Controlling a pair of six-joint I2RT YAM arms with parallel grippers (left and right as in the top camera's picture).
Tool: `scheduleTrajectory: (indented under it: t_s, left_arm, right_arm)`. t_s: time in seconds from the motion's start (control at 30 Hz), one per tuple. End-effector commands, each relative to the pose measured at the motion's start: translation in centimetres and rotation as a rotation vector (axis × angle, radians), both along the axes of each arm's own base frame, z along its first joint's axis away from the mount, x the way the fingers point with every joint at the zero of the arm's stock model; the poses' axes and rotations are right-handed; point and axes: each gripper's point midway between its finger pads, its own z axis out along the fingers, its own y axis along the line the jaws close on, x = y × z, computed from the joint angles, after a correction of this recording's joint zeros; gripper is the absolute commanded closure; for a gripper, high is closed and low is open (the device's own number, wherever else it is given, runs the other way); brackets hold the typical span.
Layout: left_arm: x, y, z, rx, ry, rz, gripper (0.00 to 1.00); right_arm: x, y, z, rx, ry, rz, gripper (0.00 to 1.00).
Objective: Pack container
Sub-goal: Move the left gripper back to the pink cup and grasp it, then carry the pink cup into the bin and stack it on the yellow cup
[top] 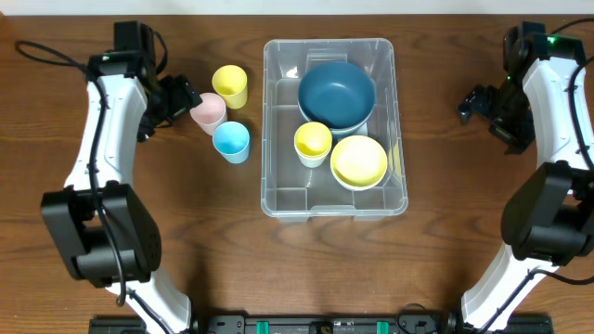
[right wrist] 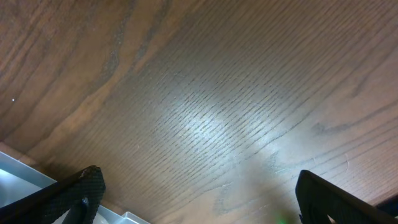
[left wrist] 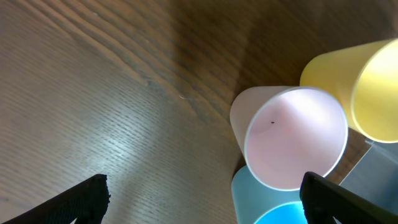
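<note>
The pink cup (left wrist: 292,134) sits just ahead of my left jaws, which gape wide and hold nothing. A yellow cup (left wrist: 367,81) and a blue cup (left wrist: 267,208) stand just beside it. My right jaws gape wide too, empty, over the surface (right wrist: 205,112). The container (top: 281,176) stands between my arms.

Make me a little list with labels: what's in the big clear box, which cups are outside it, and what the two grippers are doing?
In the container: dark blue bowl, yellow bowl, small yellow cup
On the table, left of it: tall yellow cup, pink cup, light blue cup
Left gripper: open, beside the pink cup
Right gripper: open, over the table, holding nothing
</note>
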Motion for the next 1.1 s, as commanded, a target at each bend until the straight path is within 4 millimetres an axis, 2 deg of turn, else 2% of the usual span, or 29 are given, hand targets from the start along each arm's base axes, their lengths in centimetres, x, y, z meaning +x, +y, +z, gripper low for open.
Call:
scheduleTrajectory:
  t_s: [0.0,0.13,0.3,0.47,0.6,0.73,0.93,1.0,1.07]
  left_arm:
    - [0.1,-1.1,-2.8,0.000,0.066,-0.045,0.02]
    - [0.6,-1.8,-4.6,-0.001,0.087,-0.061,0.02]
    - [0.9,-1.8,-5.7,-0.003,0.098,-0.056,0.00]
    - [1.0,-1.7,-6.4,-0.003,0.105,-0.056,0.20]
    - [1.1,-1.7,-6.7,-0.003,0.109,-0.056,0.46]
    - [1.3,-1.7,-6.7,-0.002,0.102,-0.055,0.67]
    - [1.4,-1.0,-6.7,0.001,0.095,-0.039,0.89]
    - [1.4,-0.4,-6.6,0.000,0.092,-0.027,0.94]
    - [1.4,0.4,-6.4,0.000,0.086,-0.008,0.94]
  right_arm:
    - [0.0,0.1,0.6,-0.007,-0.014,-0.014,0.01]
    - [0.0,0.1,0.6,-0.007,-0.014,-0.014,0.01]
    - [0.0,0.1,0.6,-0.007,-0.014,-0.014,0.01]
    - [0.0,0.1,0.6,-0.007,-0.014,-0.014,0.01]
    - [0.0,0.1,0.6,-0.007,-0.014,-0.014,0.01]
    - [0.0,0.0,0.6,-0.007,-0.014,-0.015,0.01]
    - [0.0,0.1,0.6,-0.007,-0.014,-0.014,0.01]
    - [0.0,0.1,0.6,-0.007,-0.014,-0.014,0.01]
    - [0.0,0.1,0.6,-0.007,-0.014,-0.014,0.01]
